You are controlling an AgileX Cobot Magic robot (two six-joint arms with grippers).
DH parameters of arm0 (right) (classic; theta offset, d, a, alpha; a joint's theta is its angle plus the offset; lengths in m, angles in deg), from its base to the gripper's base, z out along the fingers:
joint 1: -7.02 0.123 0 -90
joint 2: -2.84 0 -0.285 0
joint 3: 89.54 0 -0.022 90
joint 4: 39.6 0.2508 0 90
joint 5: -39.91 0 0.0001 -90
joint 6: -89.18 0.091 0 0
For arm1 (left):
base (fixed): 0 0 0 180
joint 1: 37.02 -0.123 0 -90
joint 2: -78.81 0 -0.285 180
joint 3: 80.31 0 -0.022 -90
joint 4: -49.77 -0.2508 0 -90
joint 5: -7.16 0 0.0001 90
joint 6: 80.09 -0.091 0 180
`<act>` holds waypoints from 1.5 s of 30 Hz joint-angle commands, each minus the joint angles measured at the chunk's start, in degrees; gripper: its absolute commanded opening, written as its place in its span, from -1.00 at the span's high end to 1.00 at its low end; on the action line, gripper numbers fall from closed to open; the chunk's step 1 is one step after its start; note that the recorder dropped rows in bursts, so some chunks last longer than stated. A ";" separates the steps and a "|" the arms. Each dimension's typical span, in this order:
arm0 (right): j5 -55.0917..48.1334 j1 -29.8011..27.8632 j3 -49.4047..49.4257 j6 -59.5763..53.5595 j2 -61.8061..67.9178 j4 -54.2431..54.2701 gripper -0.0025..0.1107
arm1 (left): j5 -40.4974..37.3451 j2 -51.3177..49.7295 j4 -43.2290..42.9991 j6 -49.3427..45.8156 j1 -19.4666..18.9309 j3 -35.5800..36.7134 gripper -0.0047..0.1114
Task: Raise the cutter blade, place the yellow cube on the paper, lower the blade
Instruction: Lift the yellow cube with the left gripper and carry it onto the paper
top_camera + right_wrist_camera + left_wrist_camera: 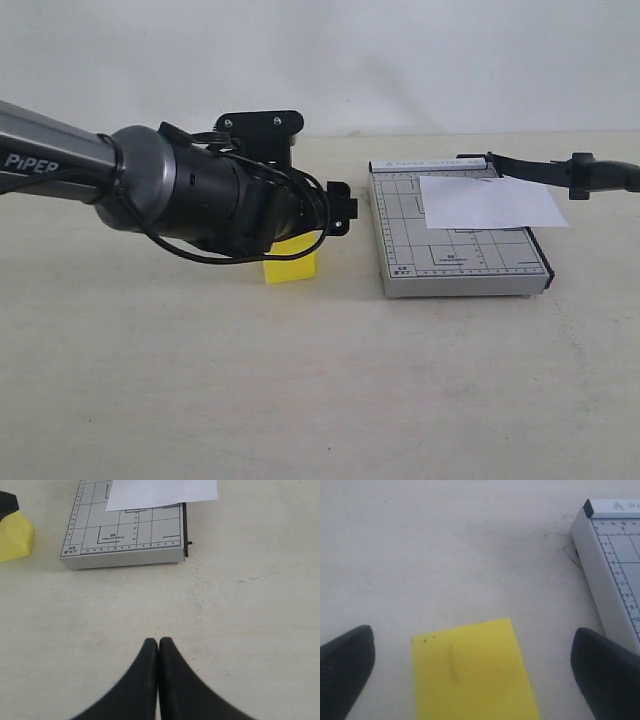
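Observation:
The yellow cube (290, 266) sits on the table left of the grey trimmer base (460, 240). My left gripper (475, 672) is open and straddles the cube (475, 675), its fingers (345, 665) well clear of both sides. The white paper (490, 200) lies on the far part of the base and overhangs its right side. The cutter blade (560, 170) stands lifted off the base, its handle reaching to the right edge of the exterior view. My right gripper (159, 645) is shut and empty, above bare table short of the base (125, 535) and paper (160, 492).
My left arm (180, 185) fills the left of the exterior view and hides the upper part of the cube. The trimmer's corner (615, 580) lies close beside the left gripper's finger. In the right wrist view the cube (15, 535) shows beside the base.

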 commanded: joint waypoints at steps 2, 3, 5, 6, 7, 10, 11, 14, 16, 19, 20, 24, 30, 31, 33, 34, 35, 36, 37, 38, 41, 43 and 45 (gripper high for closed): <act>0.07 -0.37 0.08 -0.55 0.04 0.64 0.96 | 0.45 -0.89 1.00 -0.37 -0.48 -0.37 -0.82; 0.07 -0.37 0.08 -0.55 0.04 0.76 0.96 | 0.34 -1.01 1.00 -0.37 -0.55 -0.37 -0.82; 0.07 -0.37 0.08 -0.55 0.04 0.76 0.96 | -0.47 -1.46 1.00 -0.37 -0.83 -0.74 -0.80; 0.07 -0.37 0.08 -0.55 0.04 0.76 0.96 | -1.17 -1.58 1.00 -0.62 -0.97 -0.84 -0.77; 0.07 -0.37 0.08 -0.55 0.04 0.76 0.96 | -1.74 -1.74 1.00 -0.62 -1.06 -0.98 -0.74; 0.07 -0.37 0.08 -0.55 0.04 0.76 0.96 | -3.36 -2.29 1.00 -0.62 -1.06 -1.37 -0.54; 0.07 -0.37 0.08 -0.55 0.04 0.76 0.96 | -4.37 -2.41 1.00 -0.62 -1.06 -1.37 -0.47; 0.07 -0.37 0.08 -0.55 0.04 0.76 0.96 | -6.46 -2.41 1.00 -2.09 -1.11 -1.37 -0.31; 0.07 -0.37 0.08 -0.55 0.04 0.76 0.96 | -6.62 -2.41 1.00 -2.36 -1.22 -1.37 -0.24; 0.07 -0.37 0.08 -0.55 0.04 0.76 0.96 | -6.50 -2.41 1.00 -2.65 -1.88 -1.37 -0.10; 0.07 -0.37 0.08 -0.55 0.04 0.76 0.96 | -6.50 -2.41 1.00 -3.42 -2.19 -1.37 -0.05; 0.07 -0.37 0.08 -0.55 0.04 0.76 0.96 | -6.50 -2.41 1.00 -6.97 -3.82 -1.37 0.15; 0.07 -0.37 0.08 -0.55 0.04 0.76 0.96 | -7.29 -2.28 1.00 -14.25 -4.76 -1.37 0.52; 0.07 -0.37 0.08 -0.55 0.04 0.76 0.96 | -7.29 -1.80 1.00 -15.53 -4.76 -1.27 0.60; 0.29 -0.37 0.08 -0.55 0.04 0.76 0.96 | -7.44 -1.01 1.00 -18.06 -4.76 -1.15 0.77; 0.29 -0.37 0.08 -0.55 0.04 0.76 0.96 | -7.44 -0.46 1.00 -19.10 -4.76 -1.02 0.84; 0.29 -0.37 0.08 -0.55 0.04 0.76 0.96 | -7.44 0.08 1.00 -19.91 -4.76 -1.02 0.84; 0.29 -0.37 0.08 -0.55 0.04 0.76 0.96 | -7.44 0.60 1.00 -20.36 -4.76 -1.02 0.84; 0.29 -0.37 0.08 -0.55 0.04 0.76 0.96 | -7.44 1.07 1.00 -20.97 -4.80 -1.02 0.84; 0.29 -0.37 0.08 -0.55 0.04 0.76 0.96 | -7.44 1.50 1.00 -21.26 -4.91 -1.02 0.84; 0.29 -0.37 0.08 -0.55 0.04 0.76 0.96 | -7.44 2.88 1.00 -22.91 -4.96 -1.02 0.84; 0.29 -0.37 0.08 -0.55 0.04 0.76 0.96 | -8.70 4.00 1.00 -23.87 -4.96 -1.02 0.84; 0.29 -0.37 0.08 -0.55 0.04 0.76 0.96 | -10.86 5.24 1.00 -23.99 -4.96 -1.02 0.84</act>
